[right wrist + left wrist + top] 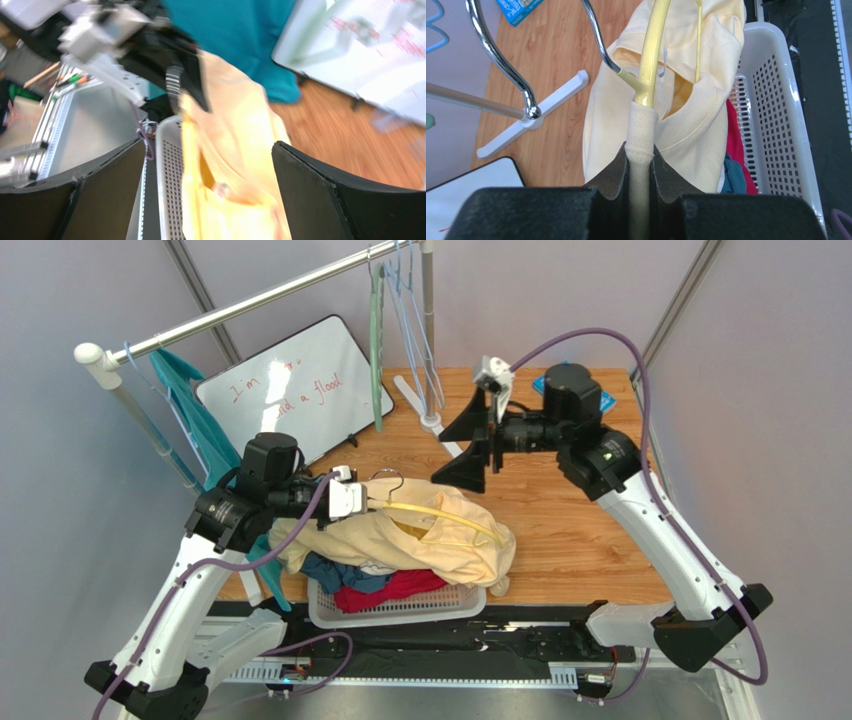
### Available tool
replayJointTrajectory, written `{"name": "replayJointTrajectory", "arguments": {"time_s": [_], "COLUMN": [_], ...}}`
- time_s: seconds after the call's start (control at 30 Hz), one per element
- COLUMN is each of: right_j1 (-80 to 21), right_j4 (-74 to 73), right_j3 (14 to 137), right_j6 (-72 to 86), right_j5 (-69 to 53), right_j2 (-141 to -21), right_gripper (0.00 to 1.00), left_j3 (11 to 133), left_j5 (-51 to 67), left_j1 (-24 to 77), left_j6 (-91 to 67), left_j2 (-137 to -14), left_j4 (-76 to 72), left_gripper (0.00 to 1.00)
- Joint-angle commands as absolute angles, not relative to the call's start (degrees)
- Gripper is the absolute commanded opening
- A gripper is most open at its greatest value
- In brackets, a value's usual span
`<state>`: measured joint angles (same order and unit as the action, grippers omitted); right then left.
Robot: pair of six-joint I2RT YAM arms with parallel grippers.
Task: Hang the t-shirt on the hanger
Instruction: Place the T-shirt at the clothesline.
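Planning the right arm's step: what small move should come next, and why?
Probably lower the open right gripper to the t-shirt collar's free side: the left gripper pins one side against the hanger, whose far arm lies bare on the cloth.

The tabletop (pixel 570 530) is light brown wood with a visible grain. At its near edge sits a white perforated basket (pixel 400 608), and a cream t-shirt (pixel 440 530) is heaped over the top of it. At the far left a whiteboard (pixel 290 390) with red writing stands tilted. The white foot of a clothes rack (pixel 432 422) rests near the far edge, and a blue packet (pixel 612 400) lies at the far right
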<state>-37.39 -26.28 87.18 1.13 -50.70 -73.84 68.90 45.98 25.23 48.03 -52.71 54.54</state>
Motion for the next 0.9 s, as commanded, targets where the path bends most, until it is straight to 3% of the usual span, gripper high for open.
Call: {"name": "replayJointTrajectory", "arguments": {"time_s": [0.0, 0.2, 0.4, 0.63, 0.73, 0.83, 0.87], "right_j1": [-28.1, -30.1, -38.7, -43.7, -44.5, -44.5, -44.4], "right_j4": [-45.8, -57.2, -58.6, -59.1, -59.4, -59.8, -60.5], "right_j3": [88.3, 89.0, 91.8, 92.5, 92.6, 94.4, 95.8], "right_j6": [3.7, -3.8, -4.0, -5.2, -6.1, -6.1, -6.1], "right_j5": [-47.8, -35.7, -21.7, -14.2, -10.6, -8.4, -8.1], "right_j2": [-75.0, -81.7, -86.0, -89.4, -91.3, -93.3, -93.7], "right_gripper": [1.00, 1.00, 0.92, 0.88, 0.81, 0.65, 0.55], "left_j3": [68.2, 68.6, 69.4, 69.1, 68.8, 68.6, 68.6], "left_j5": [47.8, 43.9, 41.9, 40.1, 39.8, 39.7, 39.5], "left_j1": [27.3, 31.5, 33.0, 33.4, 33.5, 33.5, 33.5], "left_j6": [53.8, 54.1, 51.8, 51.1, 50.2, 49.2, 49.0], "left_j2": [-49.4, -49.2, -49.8, -49.7, -49.5, -49.1, -49.0], "left_j4": [52.2, 52.3, 52.3, 52.2, 51.8, 51.5, 51.2], "left_gripper": [0.00, 0.00, 0.00, 0.00, 0.00, 0.00, 0.00]}}
